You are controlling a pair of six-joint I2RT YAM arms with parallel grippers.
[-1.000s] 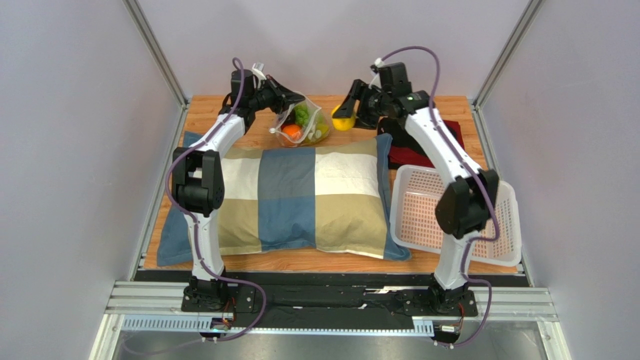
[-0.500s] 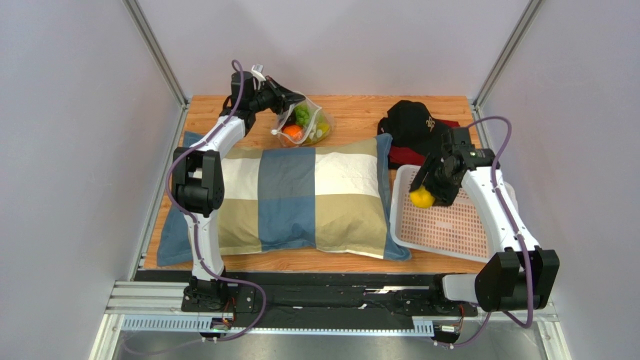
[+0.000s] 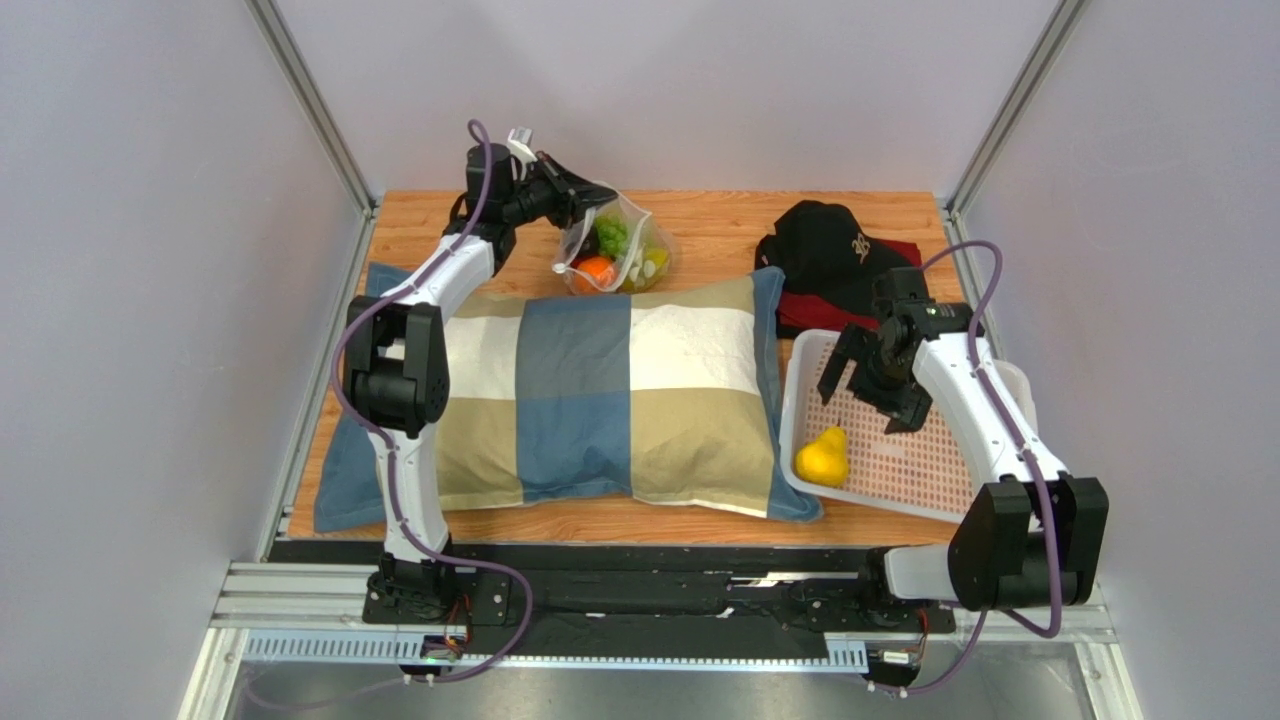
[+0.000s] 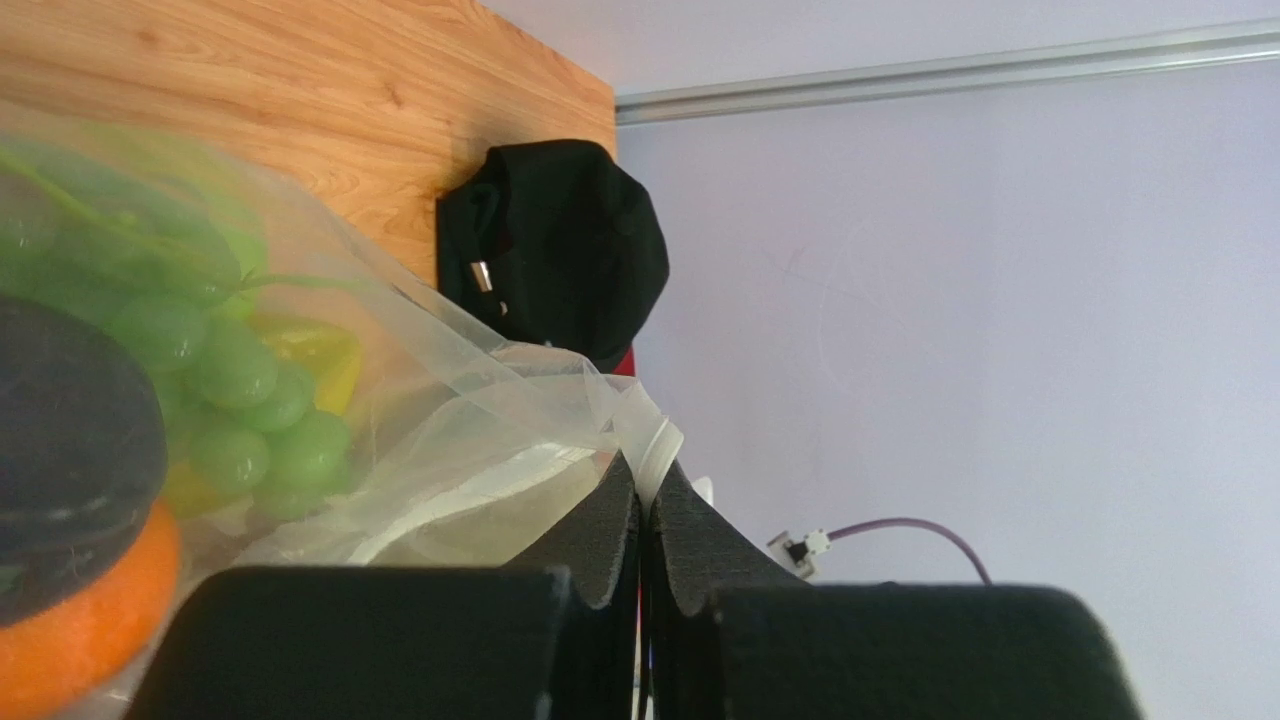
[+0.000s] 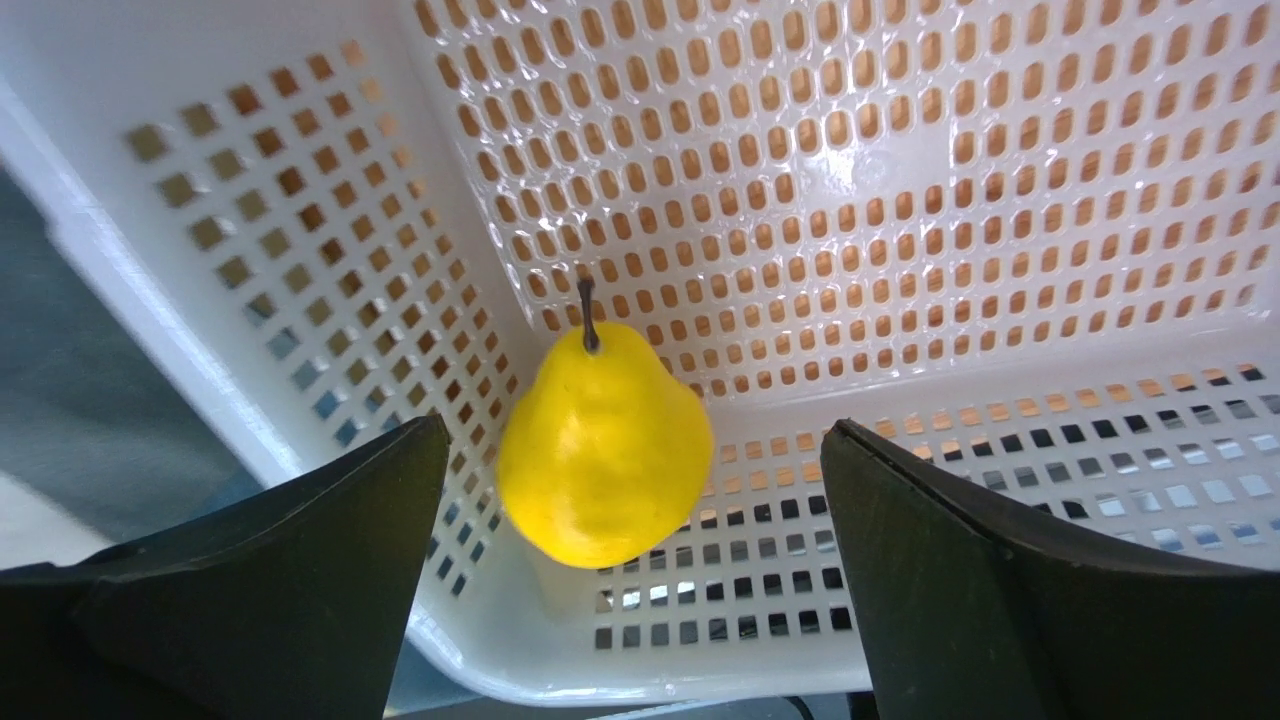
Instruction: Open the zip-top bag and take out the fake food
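Note:
The clear zip-top bag [image 3: 609,252] lies at the back of the table behind the pillow, holding green grapes, an orange and yellow pieces. My left gripper [image 3: 559,192] is shut on the bag's top edge; in the left wrist view the white strip [image 4: 649,446] is pinched between the fingertips [image 4: 609,518], with grapes [image 4: 226,390], an orange [image 4: 75,638] and a dark piece [image 4: 68,435] inside. My right gripper [image 3: 872,387] is open over the white basket [image 3: 992,383]. A yellow pear [image 3: 822,456] lies in the basket's near left corner, seen below the open jaws in the right wrist view [image 5: 604,447].
A large checked pillow [image 3: 601,393] fills the table's middle. A black cap [image 3: 819,237] on red cloth [image 3: 804,312] sits at the back right, the cap also in the left wrist view [image 4: 549,240]. The basket's perforated wall [image 5: 226,240] is below the right gripper.
My right arm swung from the back of the table to the basket carrying the yellow pear, then opened; the pear now lies in the basket. The left gripper stayed shut on the bag.

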